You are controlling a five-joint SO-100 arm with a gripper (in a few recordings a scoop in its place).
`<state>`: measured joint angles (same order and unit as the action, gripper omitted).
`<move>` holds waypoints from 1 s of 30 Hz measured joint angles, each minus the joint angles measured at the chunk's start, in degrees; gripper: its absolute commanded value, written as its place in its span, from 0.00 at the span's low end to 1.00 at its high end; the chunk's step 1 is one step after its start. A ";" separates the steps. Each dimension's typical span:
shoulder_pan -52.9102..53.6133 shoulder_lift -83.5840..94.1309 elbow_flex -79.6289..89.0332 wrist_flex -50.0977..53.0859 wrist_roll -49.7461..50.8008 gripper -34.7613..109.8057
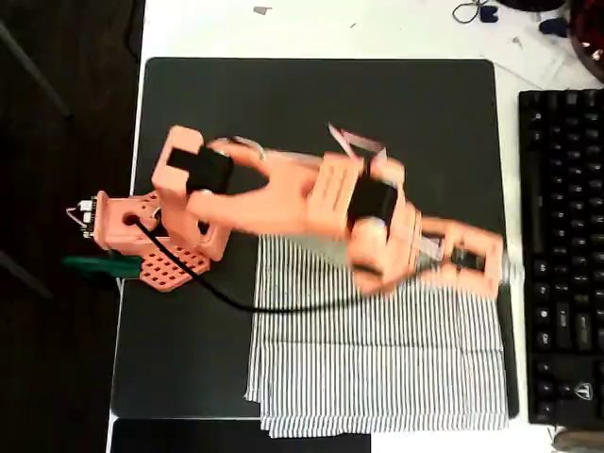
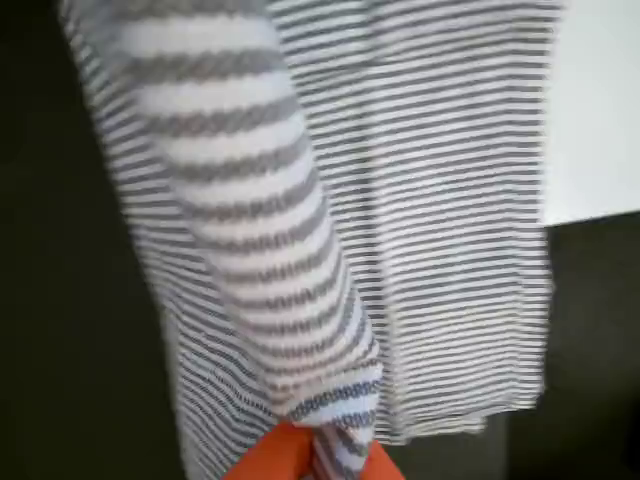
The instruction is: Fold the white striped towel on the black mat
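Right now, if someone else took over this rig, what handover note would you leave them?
Claw: shut on the white striped towel, a pinched fold rising from the orange tips in the wrist view.
Towel: lies on the lower right of the black mat in the overhead view, its lower edge hanging past the mat's edge; the arm reaches over its upper right part.
Done: cloth gripped and lifted.
Left: carry the held part across, lay it down, release. Overhead view is blurred near the claw.

Motion blur smears the orange hand [image 1: 481, 262] in the overhead view, where the arm [image 1: 311, 193] covers the white striped towel's [image 1: 377, 363] top edge. In the wrist view, the lifted fold runs off-frame.
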<state>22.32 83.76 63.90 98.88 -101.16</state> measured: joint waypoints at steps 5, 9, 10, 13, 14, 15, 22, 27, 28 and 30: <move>8.17 -7.21 -5.71 0.00 -5.36 0.24; 11.78 -11.78 -7.82 -1.32 -7.82 0.24; 12.57 -12.83 -7.91 -2.02 -8.35 0.24; 14.41 -15.56 -7.91 -5.19 -10.02 0.24; 14.94 -16.26 -7.91 -6.15 -10.46 0.24; 15.38 -17.23 -7.82 -7.56 -10.72 0.25; 16.88 -20.48 -4.48 -17.14 -11.60 0.34; 17.49 -20.48 -3.52 -20.21 -11.07 0.34; 17.75 -19.95 -2.90 -19.60 -10.46 0.34; 18.11 -17.49 -0.26 -18.28 -7.73 0.34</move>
<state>40.43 66.27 63.63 80.60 -108.90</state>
